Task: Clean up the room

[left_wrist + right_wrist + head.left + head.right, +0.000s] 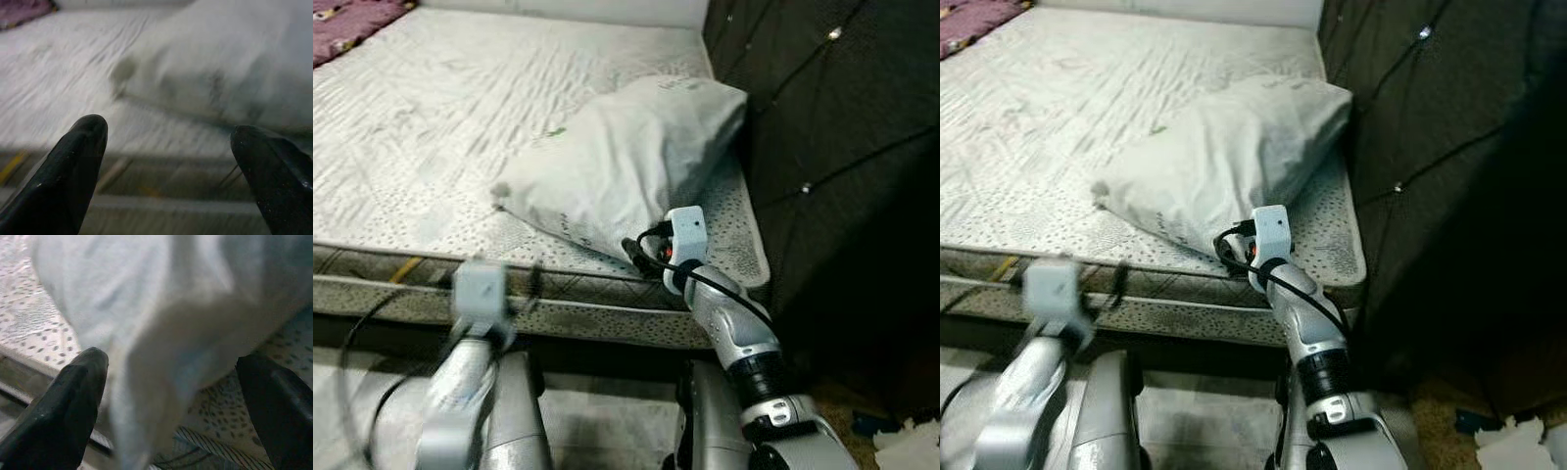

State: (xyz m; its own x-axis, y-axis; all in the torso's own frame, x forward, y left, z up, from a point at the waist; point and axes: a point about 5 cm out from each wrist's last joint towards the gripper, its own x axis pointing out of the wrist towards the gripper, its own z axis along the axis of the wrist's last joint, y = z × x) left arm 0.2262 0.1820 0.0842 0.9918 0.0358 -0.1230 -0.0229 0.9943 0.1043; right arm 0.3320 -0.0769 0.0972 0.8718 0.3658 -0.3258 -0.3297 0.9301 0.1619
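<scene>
A pale grey pillow (626, 157) lies on the bare mattress (440, 127), its far end against the dark headboard. My right gripper (173, 363) is at the pillow's near corner by the mattress edge. It is open, and the pillow's corner (161, 338) bulges between its two black fingers (73, 396). My left gripper (168, 128) is open and holds nothing. It hovers in front of the mattress's near edge, left of the pillow (234, 73), and its arm (470, 362) is blurred.
A dark tufted headboard (842, 147) rises along the right side of the bed. A purple blanket (347, 24) lies at the mattress's far left corner. Torn white paper (906, 446) sits on the floor at the lower right.
</scene>
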